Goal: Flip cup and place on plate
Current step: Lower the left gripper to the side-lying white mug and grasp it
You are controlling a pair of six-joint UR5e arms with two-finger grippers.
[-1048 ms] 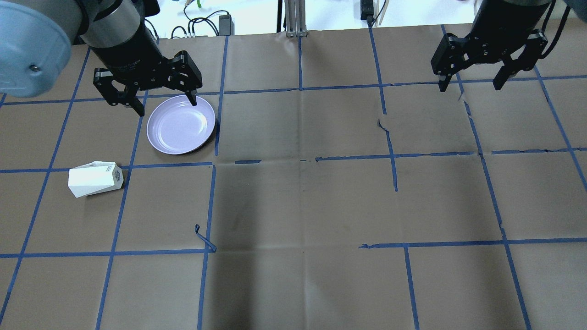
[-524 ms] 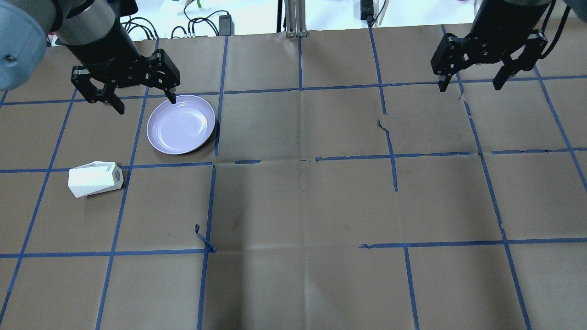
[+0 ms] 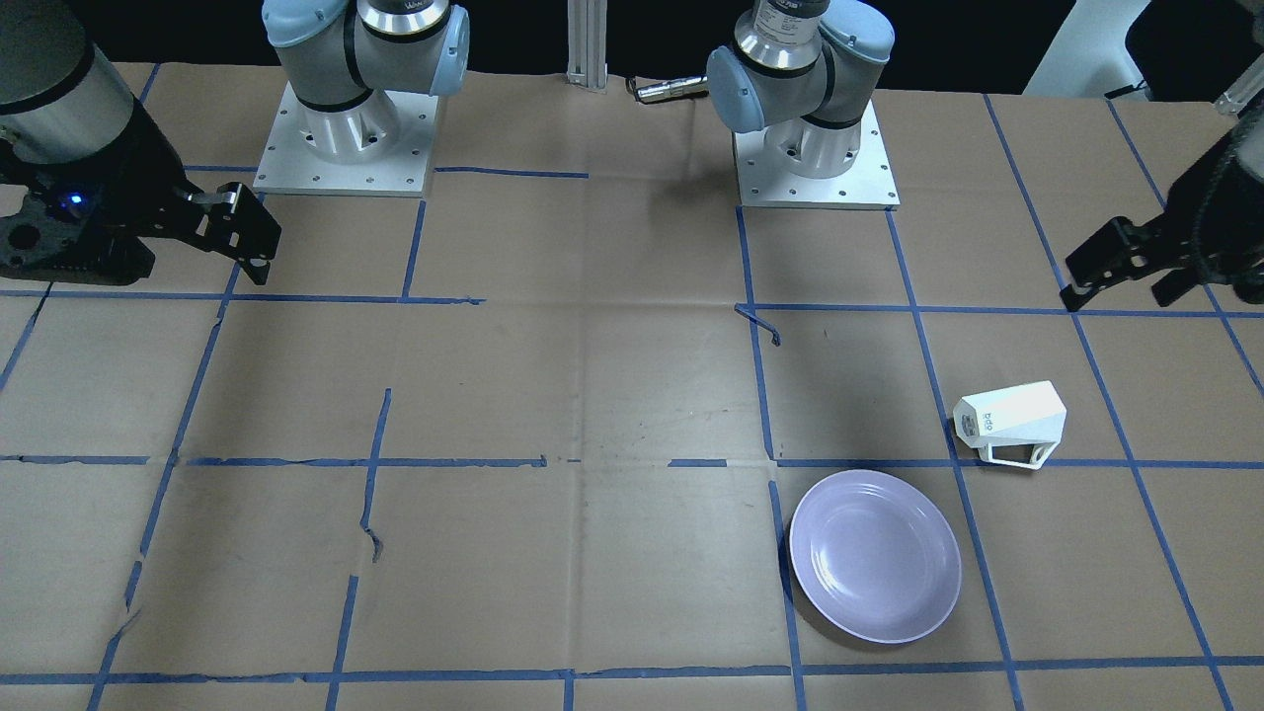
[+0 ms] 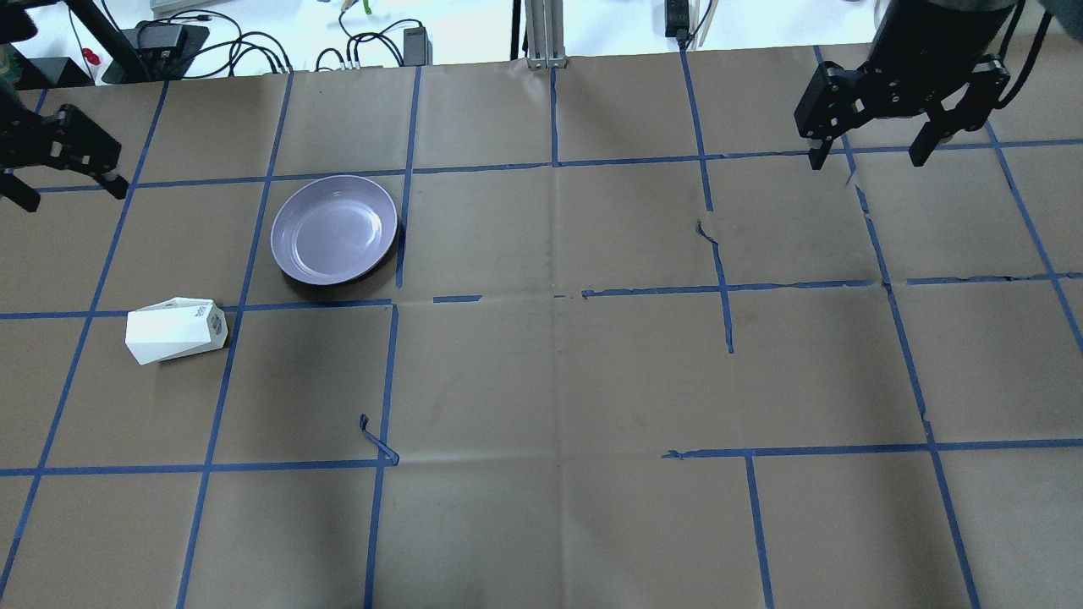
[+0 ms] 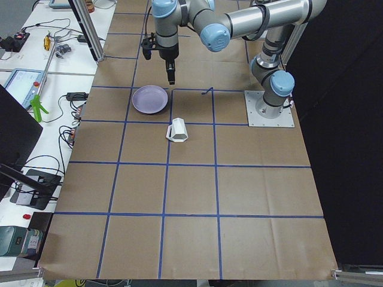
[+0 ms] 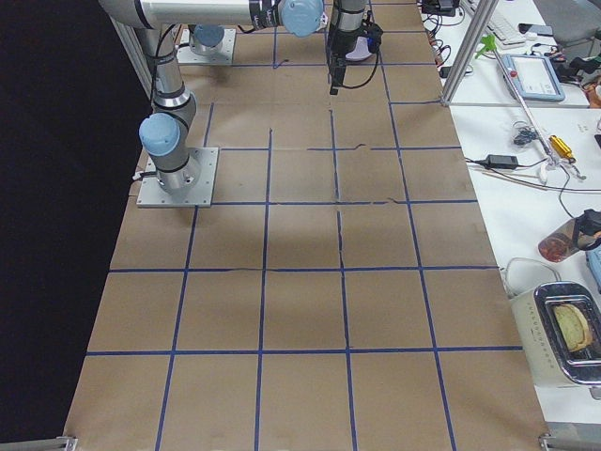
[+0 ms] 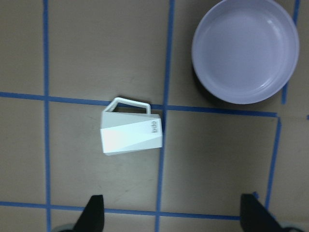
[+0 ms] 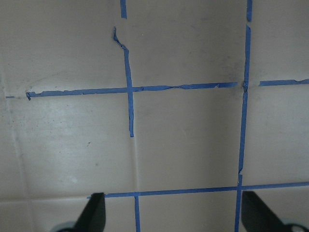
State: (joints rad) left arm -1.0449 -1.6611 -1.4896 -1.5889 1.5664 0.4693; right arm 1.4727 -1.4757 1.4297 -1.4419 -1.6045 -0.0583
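Swinging out from above the plate's far rim, the left gripper (image 4: 76, 196) now hangs near the left edge of the brown-papered surface (image 4: 558, 381). Its fingers (image 7: 94, 215) are spread wide and hold nothing. The right gripper (image 4: 867, 159) has not shifted, its fingers equally wide and holding nothing over the far right squares. The plate (image 4: 334, 230) and the cup (image 4: 175, 330) lie where they were. The cup is on its side, handle flat toward the far side, near the plate but apart from it, with bare paper all round it.
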